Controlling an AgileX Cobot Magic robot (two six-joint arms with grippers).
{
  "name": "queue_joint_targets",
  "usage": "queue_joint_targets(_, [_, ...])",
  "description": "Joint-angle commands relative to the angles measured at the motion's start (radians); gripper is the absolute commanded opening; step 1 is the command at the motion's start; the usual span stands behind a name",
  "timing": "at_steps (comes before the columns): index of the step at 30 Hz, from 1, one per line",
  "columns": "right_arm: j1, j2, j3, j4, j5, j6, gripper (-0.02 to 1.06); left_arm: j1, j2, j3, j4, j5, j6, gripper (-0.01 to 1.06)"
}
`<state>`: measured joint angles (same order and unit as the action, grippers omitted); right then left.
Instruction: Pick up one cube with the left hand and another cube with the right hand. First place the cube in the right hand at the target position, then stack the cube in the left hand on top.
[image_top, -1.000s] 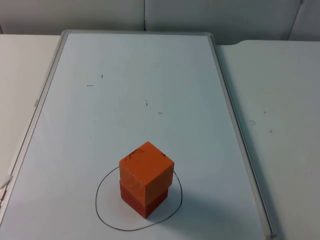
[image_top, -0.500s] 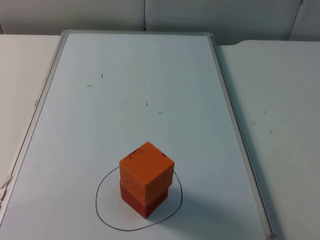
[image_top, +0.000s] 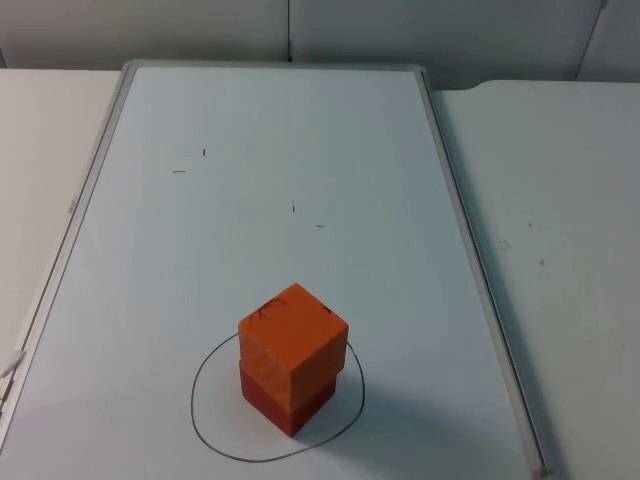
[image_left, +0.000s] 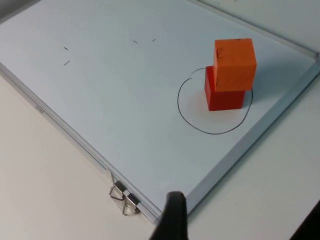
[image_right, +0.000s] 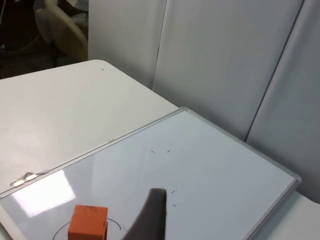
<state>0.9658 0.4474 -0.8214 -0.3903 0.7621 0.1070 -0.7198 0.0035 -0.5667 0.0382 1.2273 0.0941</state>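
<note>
Left wrist view: the left gripper (image_left: 172, 220) shows one black fingertip, as does the right gripper (image_right: 152, 215); whether either is open I cannot tell. The left arm is moving, the right waits, both clear. The orange cube (image_top: 292, 337) sits slightly skewed on the red cube (image_top: 285, 395) inside the drawn circle (image_top: 205, 405); a nudge to the whiteboard (image_top: 300, 130) could topple it.

Left gripper (image_left: 172, 220), right gripper (image_right: 152, 215): raised off table, left moving, right waiting.
</note>
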Motion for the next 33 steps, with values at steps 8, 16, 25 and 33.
queue_joint_targets(8, [-0.003, -0.003, 0.004, 0.024, -0.011, -0.003, 0.85, -0.003, -0.003, 0.005, 0.008, -0.006, -0.018, 0.74])
queue_joint_targets(16, [-0.003, -0.003, 0.004, 0.028, -0.004, -0.005, 0.85, -0.003, -0.003, 0.005, 0.032, -0.006, -0.054, 0.98])
queue_joint_targets(25, [-0.003, -0.003, 0.004, 0.036, 0.004, -0.013, 0.85, -0.003, -0.003, 0.005, 0.047, -0.006, -0.075, 1.05])
queue_joint_targets(33, [-0.003, -0.003, 0.004, 0.225, 0.124, -0.142, 0.85, -0.003, -0.003, 0.005, 0.047, -0.006, -0.075, 1.05])
